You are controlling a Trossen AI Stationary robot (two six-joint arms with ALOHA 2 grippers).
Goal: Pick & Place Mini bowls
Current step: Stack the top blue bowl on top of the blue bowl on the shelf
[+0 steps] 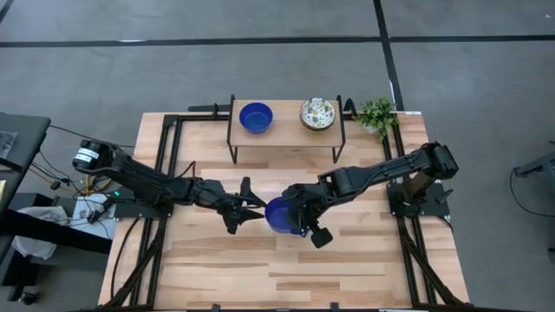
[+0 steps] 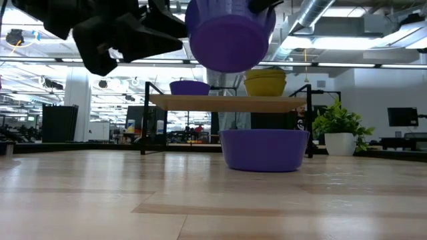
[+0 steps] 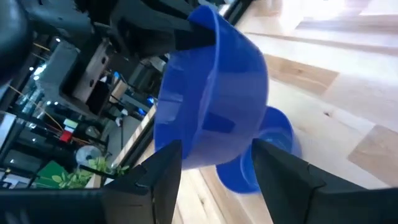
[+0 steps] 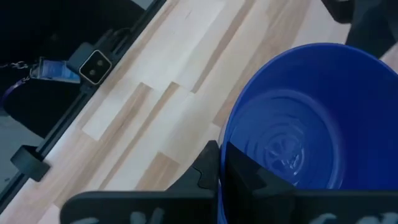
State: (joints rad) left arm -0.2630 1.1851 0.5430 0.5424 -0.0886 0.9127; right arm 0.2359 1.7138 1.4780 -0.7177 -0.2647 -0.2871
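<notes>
Four bowls show across the views, and the order below runs from the desk [image 1: 364,269] down to them. On the desk, toward twelve o'clock, a small raised shelf [image 1: 286,132] carries a blue bowl [image 1: 256,117] and a floral bowl [image 1: 318,113], with a green plant [image 1: 377,113] off at its two o'clock corner. At the desk's centre the right end effector [image 1: 299,218] is clenched on the rim of a lifted blue bowl [image 2: 230,37], one finger inside the wall, one outside, as the right wrist view shows. That bowl hangs clear above a second blue bowl on the desk [image 2: 265,150], which sits upright, mouth up. The lifted bowl is round, so it has no long axis; its mouth faces up, tipped a little toward the left arm, its base down. The left end effector [image 1: 250,208] waits at nine o'clock of it, fingers spread, the bowl's near wall in front of them, not touching. This looks like the carry step; next would be a handover or a place, needing the bowl levelled first.
</notes>
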